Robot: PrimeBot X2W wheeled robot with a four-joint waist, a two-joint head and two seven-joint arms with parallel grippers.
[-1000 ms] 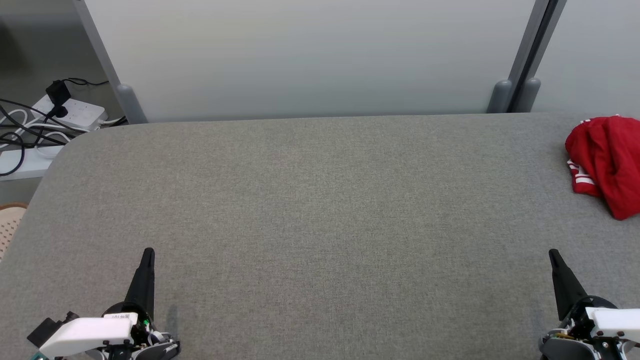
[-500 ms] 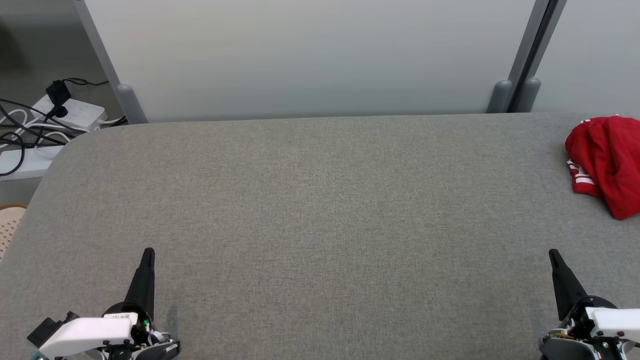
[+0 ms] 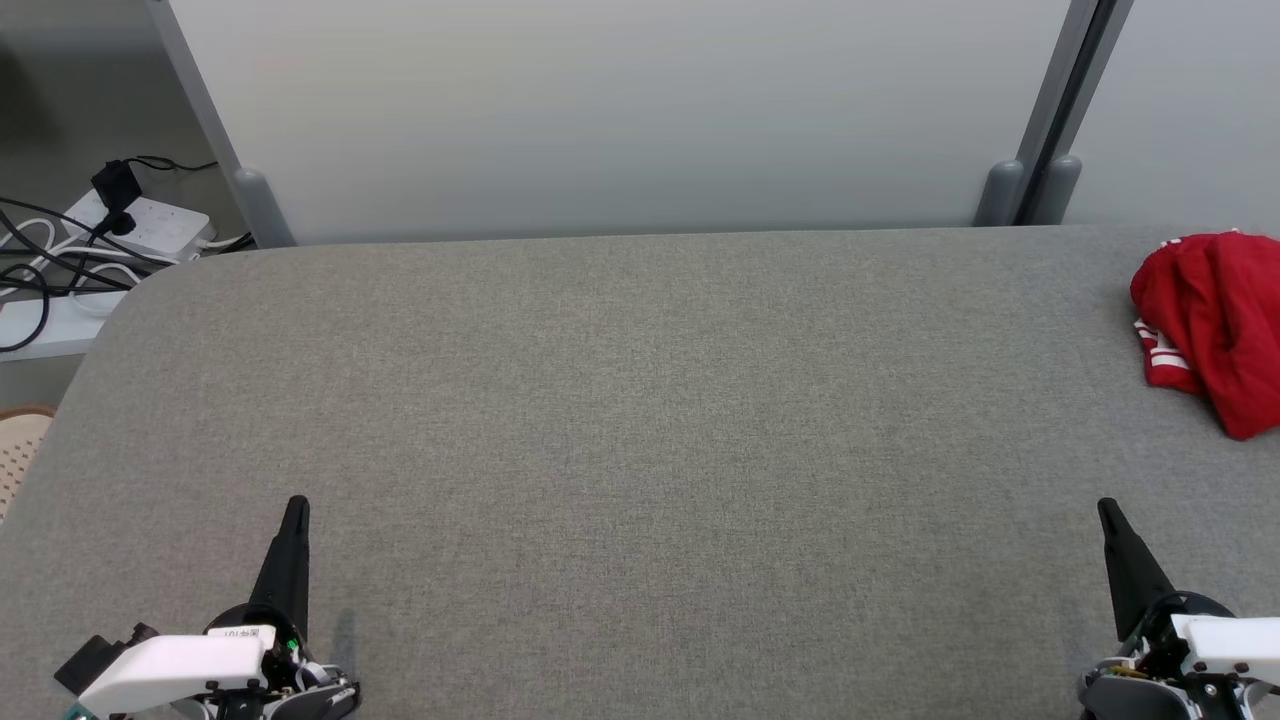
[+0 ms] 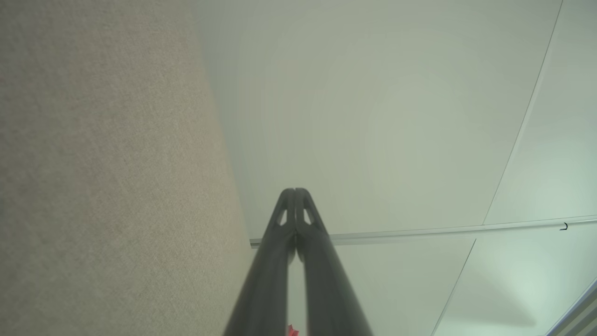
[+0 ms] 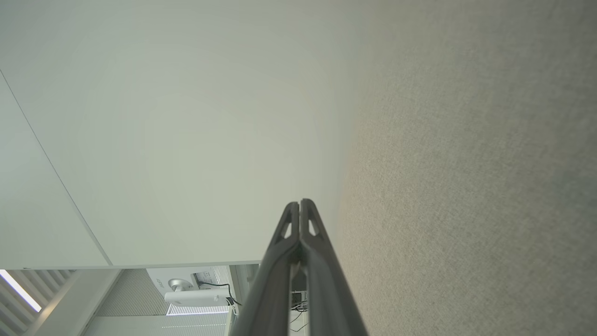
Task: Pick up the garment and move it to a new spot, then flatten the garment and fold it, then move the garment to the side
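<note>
Grey fabric table (image 3: 640,420), pale partition (image 3: 620,110) behind, red garment (image 3: 1215,320) far right; left gripper (image 3: 296,508), right gripper (image 3: 1105,508) closed, empty.

— A grey fabric tabletop (image 3: 640,420) is seen, backed by a pale panel (image 3: 620,110).
— And off its far left corner, a white power strip (image 3: 150,222) is crossed by black cables (image 3: 70,268).

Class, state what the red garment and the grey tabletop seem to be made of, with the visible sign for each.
Red garment: probably soft matte fabric; it bunches in loose folds.
Grey tabletop: seemingly woven or felt-like covering, matte; fine speckled texture, no glare.
</note>
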